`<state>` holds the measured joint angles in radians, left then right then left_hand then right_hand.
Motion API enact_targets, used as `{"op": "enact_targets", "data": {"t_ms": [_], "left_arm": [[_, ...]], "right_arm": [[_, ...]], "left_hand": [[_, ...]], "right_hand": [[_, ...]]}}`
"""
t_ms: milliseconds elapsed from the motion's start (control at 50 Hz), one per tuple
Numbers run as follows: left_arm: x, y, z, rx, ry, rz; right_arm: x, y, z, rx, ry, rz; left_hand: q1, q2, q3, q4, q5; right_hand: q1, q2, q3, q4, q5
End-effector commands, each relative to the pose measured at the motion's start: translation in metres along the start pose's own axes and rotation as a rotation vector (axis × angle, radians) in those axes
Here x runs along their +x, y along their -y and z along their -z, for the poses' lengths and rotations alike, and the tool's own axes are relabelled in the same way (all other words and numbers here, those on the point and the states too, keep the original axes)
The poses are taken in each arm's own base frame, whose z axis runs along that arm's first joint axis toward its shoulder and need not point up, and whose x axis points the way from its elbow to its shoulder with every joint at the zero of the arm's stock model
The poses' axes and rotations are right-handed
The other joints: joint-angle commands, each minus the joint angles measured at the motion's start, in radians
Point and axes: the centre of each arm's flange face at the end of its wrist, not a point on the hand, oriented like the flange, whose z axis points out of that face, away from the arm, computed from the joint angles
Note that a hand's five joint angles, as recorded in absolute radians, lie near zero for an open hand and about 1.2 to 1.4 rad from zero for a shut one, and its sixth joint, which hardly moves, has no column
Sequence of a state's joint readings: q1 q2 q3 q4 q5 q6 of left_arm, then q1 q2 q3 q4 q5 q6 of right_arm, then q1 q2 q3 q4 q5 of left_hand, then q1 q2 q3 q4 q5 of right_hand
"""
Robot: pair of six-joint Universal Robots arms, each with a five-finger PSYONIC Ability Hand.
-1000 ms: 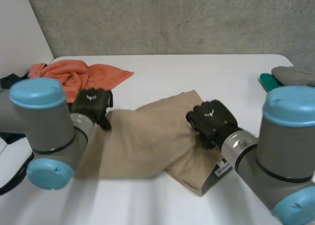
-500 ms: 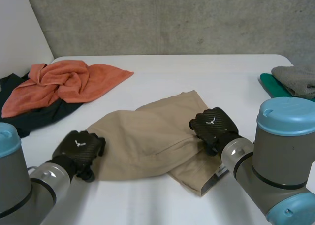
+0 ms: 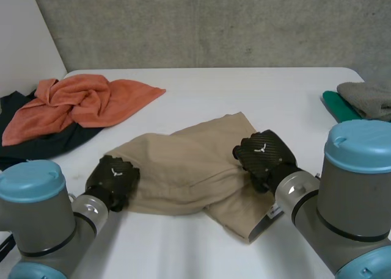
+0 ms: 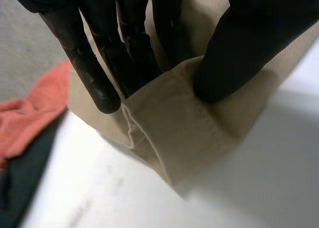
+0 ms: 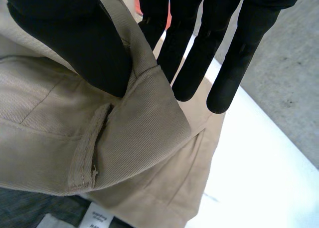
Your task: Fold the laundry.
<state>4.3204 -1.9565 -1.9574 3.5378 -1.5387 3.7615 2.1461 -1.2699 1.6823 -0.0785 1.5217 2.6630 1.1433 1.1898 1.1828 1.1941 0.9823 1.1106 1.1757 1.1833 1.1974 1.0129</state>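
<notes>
A tan pair of trousers [image 3: 183, 169] lies folded over in the middle of the white table [image 3: 244, 96]. My left hand [image 3: 113, 180] holds the garment's near left edge, and in the left wrist view the hem [image 4: 174, 118] is pinched between its thumb and fingers [image 4: 104, 63]. My right hand [image 3: 263, 158] grips the right side near the waistband. In the right wrist view a fold of tan cloth [image 5: 134, 123] is caught between the thumb [image 5: 84, 48] and the fingers [image 5: 219, 63].
An orange towel [image 3: 79, 99] lies crumpled over a dark garment [image 3: 36, 146] at the table's far left. A green cloth [image 3: 339, 107] and a grey one [image 3: 369, 99] are stacked at the far right edge. A white label [image 3: 274, 210] sticks out by the waistband.
My left hand came down from the garment's far left edge to its near left edge and closed on the hem. The right hand stayed in place.
</notes>
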Motion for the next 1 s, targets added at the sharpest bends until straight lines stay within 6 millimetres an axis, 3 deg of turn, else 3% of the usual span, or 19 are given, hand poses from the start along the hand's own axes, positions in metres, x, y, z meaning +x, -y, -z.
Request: {"op": "enact_targets", "data": {"t_ms": [20, 120, 140, 200, 280, 340, 420, 500, 640, 700, 740, 760, 800, 820, 840, 880, 900, 1000], "left_arm": [[-0.024, 0.042, 0.021, 0.138, 0.152, 0.0], [-0.063, 0.099, 0.059, 0.318, 0.278, 0.061], [-0.075, 0.117, 0.074, 0.366, 0.297, 0.086], [-0.098, 0.15, 0.107, 0.442, 0.313, 0.133], [-0.119, 0.178, 0.139, 0.462, 0.299, 0.177], [-0.127, 0.187, 0.145, 0.438, 0.277, 0.192], [-0.128, 0.183, 0.129, 0.321, 0.222, 0.194], [-0.118, 0.171, 0.095, 0.204, 0.154, 0.188], [-0.103, 0.146, 0.009, 0.089, 0.097, 0.16], [-0.107, 0.155, -0.023, 0.168, 0.132, 0.166], [-0.116, 0.168, -0.036, 0.254, 0.173, 0.17], [-0.128, 0.185, -0.045, 0.361, 0.227, 0.177], [-0.146, 0.208, -0.046, 0.499, 0.305, 0.187], [-0.167, 0.232, -0.041, 0.647, 0.395, 0.196], [-0.177, 0.245, -0.035, 0.725, 0.438, 0.204], [-0.195, 0.267, -0.019, 0.865, 0.517, 0.216], [-0.208, 0.286, -0.001, 0.988, 0.573, 0.225], [-0.217, 0.312, 0.039, 1.162, 0.592, 0.233]], "right_arm": [[0.018, 0.023, 0.01, 0.05, -0.046, 0.007], [0.051, 0.056, 0.025, 0.097, -0.125, 0.063], [0.066, 0.071, 0.032, 0.124, -0.165, 0.087], [0.088, 0.096, 0.044, 0.177, -0.22, 0.121], [0.114, 0.133, 0.069, 0.235, -0.243, 0.156], [0.116, 0.138, 0.074, 0.202, -0.199, 0.169], [0.117, 0.127, 0.064, 0.089, -0.099, 0.211], [0.116, 0.114, 0.045, 0.025, -0.05, 0.253], [0.114, 0.078, -0.019, -0.03, -0.058, 0.231], [0.113, 0.078, -0.049, 0.051, -0.119, 0.237], [0.119, 0.087, -0.063, 0.133, -0.195, 0.239], [0.127, 0.1, -0.074, 0.234, -0.283, 0.237], [0.14, 0.119, -0.08, 0.361, -0.391, 0.235], [0.148, 0.131, -0.081, 0.431, -0.445, 0.236], [0.162, 0.152, -0.08, 0.579, -0.539, 0.23], [0.174, 0.172, -0.074, 0.718, -0.61, 0.231], [0.183, 0.19, -0.066, 0.849, -0.662, 0.233], [0.186, 0.214, -0.054, 1.046, -0.63, 0.243]], "left_hand": [[0.253, 0.207, 0.213, 0.202, 0.239], [0.253, 0.207, 0.213, 0.202, 0.239], [0.253, 0.207, 0.213, 0.202, 0.239], [0.253, 0.207, 0.213, 0.202, 0.239], [0.253, 0.207, 0.213, 0.202, 0.239], [0.253, 0.207, 0.213, 0.202, 0.239], [0.253, 0.207, 0.213, 0.202, 0.239], [0.253, 0.207, 0.213, 0.202, 0.239], [0.253, 0.207, 0.213, 0.202, 0.239], [0.253, 0.207, 0.213, 0.202, 0.239], [0.253, 0.207, 0.213, 0.202, 0.239], [0.253, 0.207, 0.213, 0.202, 0.239], [0.253, 0.207, 0.213, 0.202, 0.239], [0.253, 0.207, 0.213, 0.202, 0.239], [0.253, 0.207, 0.213, 0.202, 0.239], [0.253, 0.207, 0.213, 0.202, 0.239], [0.253, 0.207, 0.213, 0.202, 0.239], [0.253, 0.207, 0.213, 0.202, 0.239]], "right_hand": [[0.286, 0.221, 0.213, 0.199, 0.209], [0.286, 0.221, 0.213, 0.199, 0.209], [0.286, 0.221, 0.213, 0.199, 0.209], [0.286, 0.221, 0.213, 0.199, 0.209], [0.286, 0.221, 0.213, 0.199, 0.209], [0.286, 0.221, 0.213, 0.199, 0.209], [0.286, 0.221, 0.213, 0.199, 0.209], [0.286, 0.221, 0.213, 0.199, 0.209], [0.286, 0.221, 0.213, 0.199, 0.209], [0.286, 0.221, 0.213, 0.199, 0.209], [0.286, 0.221, 0.213, 0.199, 0.209], [0.286, 0.221, 0.213, 0.199, 0.209], [0.286, 0.221, 0.213, 0.199, 0.209], [0.286, 0.221, 0.213, 0.199, 0.209], [0.286, 0.221, 0.213, 0.199, 0.209], [0.286, 0.221, 0.213, 0.199, 0.209], [0.286, 0.221, 0.213, 0.199, 0.209], [0.286, 0.221, 0.213, 0.199, 0.209]]}}
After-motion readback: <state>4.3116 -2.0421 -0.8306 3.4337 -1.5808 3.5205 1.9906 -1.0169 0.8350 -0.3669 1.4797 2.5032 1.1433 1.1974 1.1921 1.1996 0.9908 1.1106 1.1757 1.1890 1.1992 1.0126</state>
